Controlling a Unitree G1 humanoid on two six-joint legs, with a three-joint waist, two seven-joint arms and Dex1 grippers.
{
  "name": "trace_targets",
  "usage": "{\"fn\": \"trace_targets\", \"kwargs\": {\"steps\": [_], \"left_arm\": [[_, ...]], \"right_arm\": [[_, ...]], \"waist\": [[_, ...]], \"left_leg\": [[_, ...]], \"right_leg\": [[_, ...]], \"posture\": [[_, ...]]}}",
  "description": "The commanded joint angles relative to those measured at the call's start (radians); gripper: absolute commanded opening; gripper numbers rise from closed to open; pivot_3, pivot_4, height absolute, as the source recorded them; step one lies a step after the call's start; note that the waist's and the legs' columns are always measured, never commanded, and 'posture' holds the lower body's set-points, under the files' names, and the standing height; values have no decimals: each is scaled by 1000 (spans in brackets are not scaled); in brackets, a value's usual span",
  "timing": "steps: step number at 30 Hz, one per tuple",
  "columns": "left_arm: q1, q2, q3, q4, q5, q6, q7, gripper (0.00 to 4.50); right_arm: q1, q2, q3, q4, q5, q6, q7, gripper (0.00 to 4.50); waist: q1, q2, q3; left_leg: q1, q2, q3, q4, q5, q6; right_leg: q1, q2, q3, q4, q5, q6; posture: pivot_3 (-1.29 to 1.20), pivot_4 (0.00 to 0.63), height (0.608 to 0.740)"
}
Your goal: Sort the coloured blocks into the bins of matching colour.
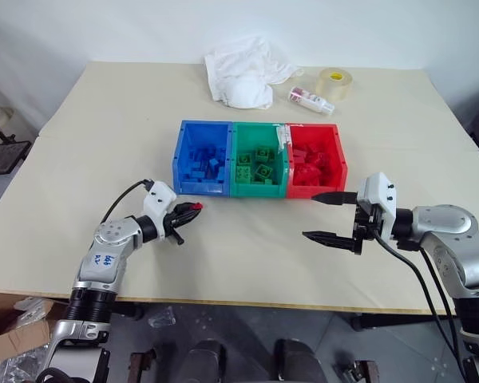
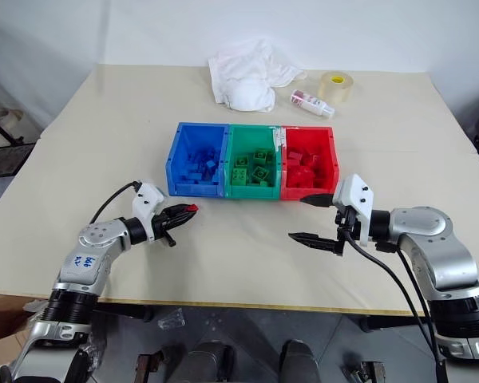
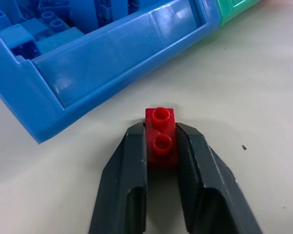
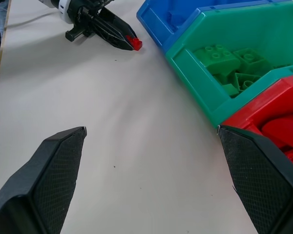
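Left hand [image 3: 161, 146] pinches red block [image 3: 161, 136] just before blue bin [image 1: 201, 159]; right hand [image 1: 329, 215] spread wide, holding nothing.

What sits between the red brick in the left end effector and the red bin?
The blue and green bins separate the red brick from the red bin in the left eye view.

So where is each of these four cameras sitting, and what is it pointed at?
Eye views: on the head, looking down over both arms at the table and bins.
Left wrist view: along the left pincer, shut on the red block.
Right wrist view: between the open right pincer fingers.
Shared: red block, blue bin.
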Motion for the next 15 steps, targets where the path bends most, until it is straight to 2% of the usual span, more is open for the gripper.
{"fn": "trace_targets", "kwargs": {"steps": [1, 4, 8, 15], "left_arm": [[11, -5, -36, -38, -35, 36, -68, 465], [-24, -24, -77, -122, -79, 83, -127, 465], [-100, -69, -126, -136, -90, 84, -163, 465], [-345, -246, -168, 89, -50, -59, -132, 465]], "right_arm": [[8, -15, -46, -49, 21, -2, -8, 4500], [30, -21, -67, -70, 26, 7, -18, 4500], [57, -25, -99, -95, 31, 16, -36, 4500], [149, -42, -183, -169, 53, 41, -77, 4500]], "waist": [[1, 0, 0], [5, 0, 0], [3, -1, 0], [4, -1, 1]], "left_leg": [[0, 0, 0, 0, 0, 0], [0, 0, -1, 0, 0, 0], [-2, -1, -2, 0, 0, 0], [-2, -2, -1, 0, 0, 0]], "right_leg": [[0, 0, 0, 0, 0, 0], [0, 0, 0, 0, 0, 0], [0, 0, 0, -1, 0, 0], [0, 0, -1, -1, 0, 0]], "posture": [[0, 150, 740], [0, 150, 740], [0, 150, 740], [0, 150, 740]]}}
